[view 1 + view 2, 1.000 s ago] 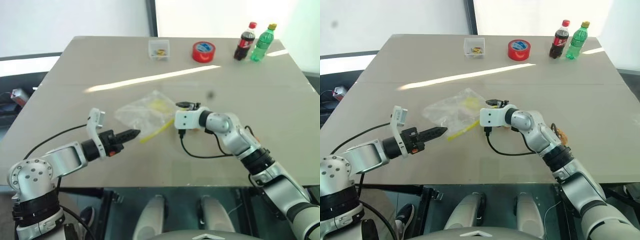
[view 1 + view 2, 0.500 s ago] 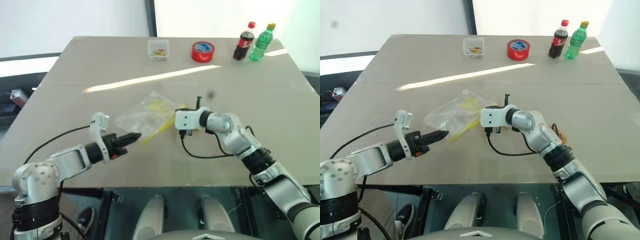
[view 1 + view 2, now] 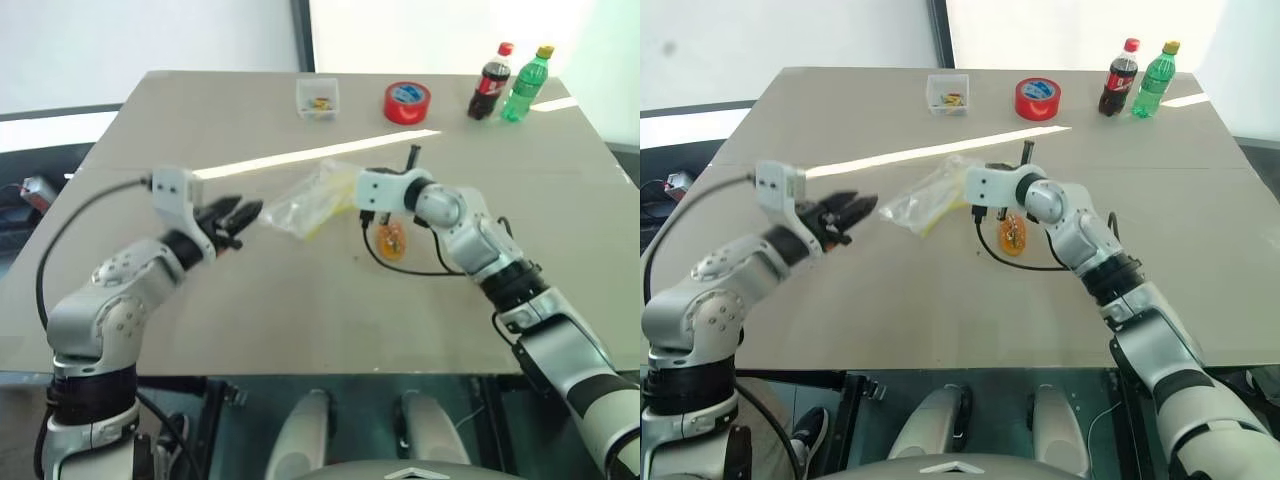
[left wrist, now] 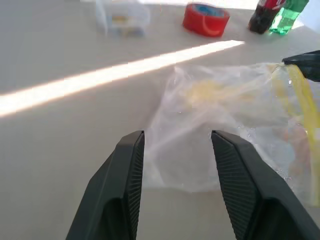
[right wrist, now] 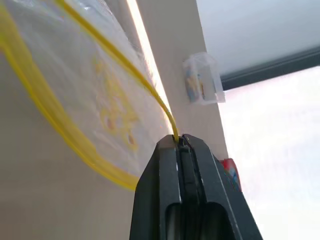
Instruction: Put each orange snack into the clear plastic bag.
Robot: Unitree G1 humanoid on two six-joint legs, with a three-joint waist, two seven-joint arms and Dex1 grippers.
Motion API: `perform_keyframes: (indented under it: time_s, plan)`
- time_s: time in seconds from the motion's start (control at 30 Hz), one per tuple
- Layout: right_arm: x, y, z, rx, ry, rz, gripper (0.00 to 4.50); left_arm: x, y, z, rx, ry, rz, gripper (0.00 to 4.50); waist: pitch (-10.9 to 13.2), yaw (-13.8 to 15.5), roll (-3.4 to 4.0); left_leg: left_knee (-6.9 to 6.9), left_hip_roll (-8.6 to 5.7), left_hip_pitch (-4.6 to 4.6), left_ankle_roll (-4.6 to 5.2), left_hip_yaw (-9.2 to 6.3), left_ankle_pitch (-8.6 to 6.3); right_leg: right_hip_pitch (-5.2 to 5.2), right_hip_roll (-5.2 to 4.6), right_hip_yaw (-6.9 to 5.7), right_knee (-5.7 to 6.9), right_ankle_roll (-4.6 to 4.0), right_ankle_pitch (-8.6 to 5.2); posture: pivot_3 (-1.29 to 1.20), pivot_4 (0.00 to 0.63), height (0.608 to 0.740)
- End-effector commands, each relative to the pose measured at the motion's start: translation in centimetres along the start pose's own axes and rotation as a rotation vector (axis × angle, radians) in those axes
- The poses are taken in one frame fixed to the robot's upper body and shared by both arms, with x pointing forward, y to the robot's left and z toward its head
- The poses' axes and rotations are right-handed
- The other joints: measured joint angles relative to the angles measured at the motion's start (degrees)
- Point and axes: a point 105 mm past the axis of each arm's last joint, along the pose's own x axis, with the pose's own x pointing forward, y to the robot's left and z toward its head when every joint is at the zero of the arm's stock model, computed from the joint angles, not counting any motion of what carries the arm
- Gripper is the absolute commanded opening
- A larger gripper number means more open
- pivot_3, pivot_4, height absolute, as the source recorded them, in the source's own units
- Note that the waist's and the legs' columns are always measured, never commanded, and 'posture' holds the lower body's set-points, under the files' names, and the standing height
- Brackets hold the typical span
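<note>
On the table (image 3: 300,310), my right gripper (image 5: 181,142) pinches the clear plastic bag (image 3: 310,200) seal; my spread left gripper (image 4: 176,145) should grip the opposite edge squarely

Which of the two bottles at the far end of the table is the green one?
The green bottle with the yellow cap, standing rightmost near the table's corner. The cola bottle beside it is dark with a red cap.

Mid-desk (image 3: 300,300): bag (image 3: 312,203), with snack (image 3: 391,240) just to its right; box (image 3: 318,97), tape roll (image 3: 407,102), two bottles (image 3: 510,84) along far edge.
</note>
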Motion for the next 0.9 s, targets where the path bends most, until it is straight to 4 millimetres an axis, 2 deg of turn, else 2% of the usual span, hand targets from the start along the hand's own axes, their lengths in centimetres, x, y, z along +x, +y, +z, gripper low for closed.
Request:
perform_keyframes:
  time_s: [0.03,0.07,0.17,0.23,0.33,0.47,0.7,0.9]
  plan:
    - [0.4,-1.2,0.8,0.009,-0.006,-0.045,0.00,0.8,-4.0,1.6,0.264,-0.063,-0.132,2.22,0.00,-0.03,0.01,-0.08,0.00,0.01,0.00,0.03,0.00,-0.01,-0.01,0.04,-0.04,0.00,0.00,0.00,0.150,0.740]
    - [0.5,-1.1,0.9,0.007,-0.010,-0.044,0.00,1.0,-4.5,1.5,0.289,-0.066,-0.148,2.22,0.00,-0.04,0.01,-0.17,-0.02,0.00,0.00,0.10,0.00,-0.11,-0.03,0.10,-0.04,0.00,0.00,0.00,0.150,0.740]
    - [0.6,-1.3,1.4,0.012,-0.018,-0.059,0.00,1.9,-5.8,1.0,0.167,-0.095,-0.125,2.22,0.00,-0.09,0.01,-0.35,-0.01,-0.09,0.00,0.29,0.02,-0.36,-0.04,0.28,0.03,0.00,0.00,0.00,0.150,0.740]
    - [0.6,-1.2,1.5,0.013,-0.017,-0.059,0.00,2.2,-6.3,0.2,0.232,-0.057,-0.128,2.22,0.01,-0.29,0.00,-0.37,0.03,-0.14,0.00,0.30,0.01,-0.44,-0.01,0.27,0.04,0.00,0.00,0.00,0.150,0.740]
    - [0.6,-1.1,1.3,0.016,-0.010,-0.058,0.00,2.5,-5.9,-0.9,0.395,0.016,-0.106,2.22,0.01,-0.51,0.00,-0.42,0.06,-0.21,0.01,0.41,0.02,-0.63,0.07,0.39,0.17,0.00,0.00,0.00,0.150,0.740]
    - [0.5,-1.1,1.3,0.016,-0.007,-0.058,0.00,2.5,-5.5,-1.6,0.469,0.064,-0.109,2.22,0.01,-0.42,0.00,-0.44,0.08,-0.18,0.21,0.43,-0.10,-0.64,0.12,0.42,0.18,0.00,0.00,0.00,0.150,0.740]
    - [0.5,-1.1,1.3,0.016,-0.007,-0.057,0.00,2.7,-5.2,-2.5,0.479,0.086,-0.124,2.22,0.01,-0.39,0.01,-0.43,0.08,-0.18,0.20,0.42,-0.10,-0.64,0.11,0.42,0.17,0.00,0.00,0.00,0.150,0.740]
    - [0.4,-1.0,1.3,0.020,-0.008,-0.053,0.00,2.9,-6.1,-3.0,0.486,0.084,-0.170,2.22,0.01,-0.40,0.00,-0.43,0.08,-0.18,0.19,0.42,-0.09,-0.64,0.11,0.42,0.18,0.00,0.00,0.00,0.150,0.740]
